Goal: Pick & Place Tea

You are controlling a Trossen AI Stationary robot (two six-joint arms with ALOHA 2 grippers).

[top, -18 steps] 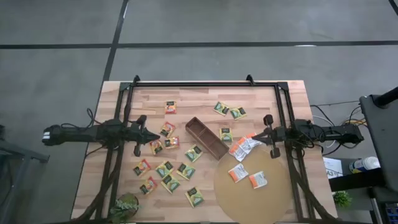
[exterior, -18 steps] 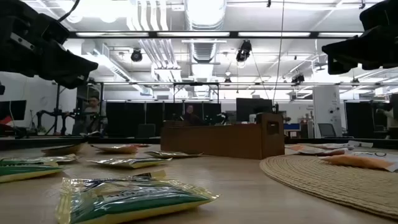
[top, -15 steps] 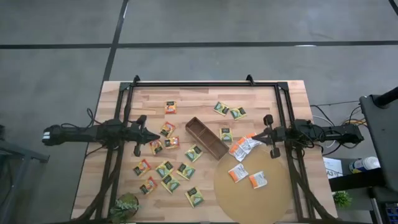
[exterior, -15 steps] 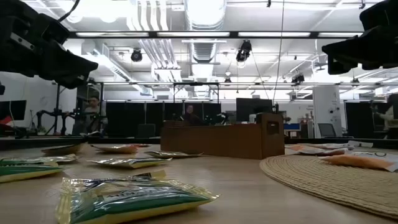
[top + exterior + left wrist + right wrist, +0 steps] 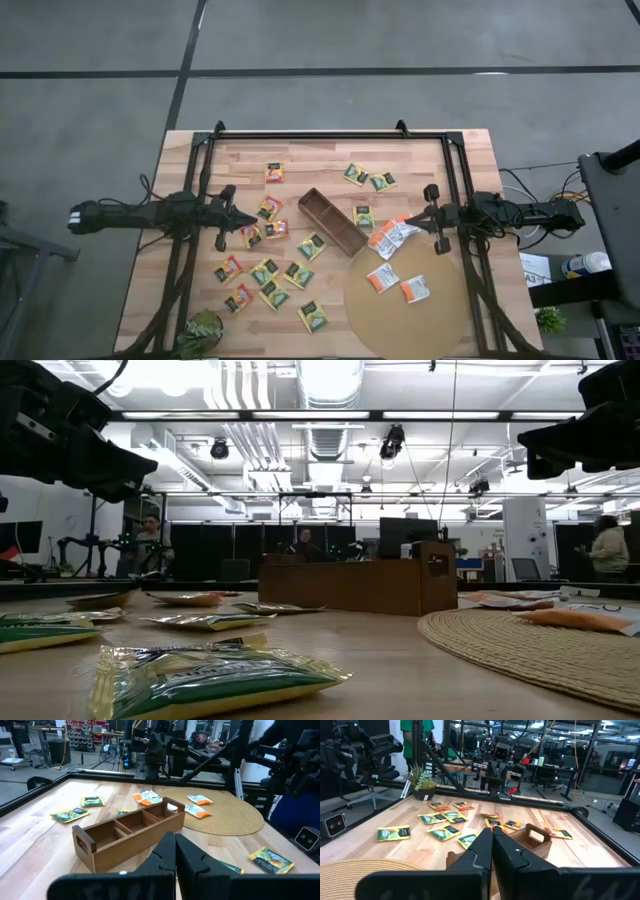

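Several small square tea sachets lie flat on the wooden table: green-yellow and orange-red ones [image 5: 264, 271] left of the brown wooden box [image 5: 332, 221], and white-and-orange ones [image 5: 385, 238] right of it. Two of those [image 5: 414, 289] lie on the round tan mat [image 5: 408, 320]. My left gripper [image 5: 252, 221] hangs shut above the table's left half, pointing level toward the box [image 5: 132, 832]. Over the mat's far edge my right gripper [image 5: 412, 221] is likewise shut and faces the box [image 5: 532, 840] from the other side. Neither one holds anything.
A small potted plant [image 5: 200, 333] stands at the table's near left corner. A black frame [image 5: 330, 135] runs along the far edge and both sides. More sachets [image 5: 356, 174] lie near the far edge.
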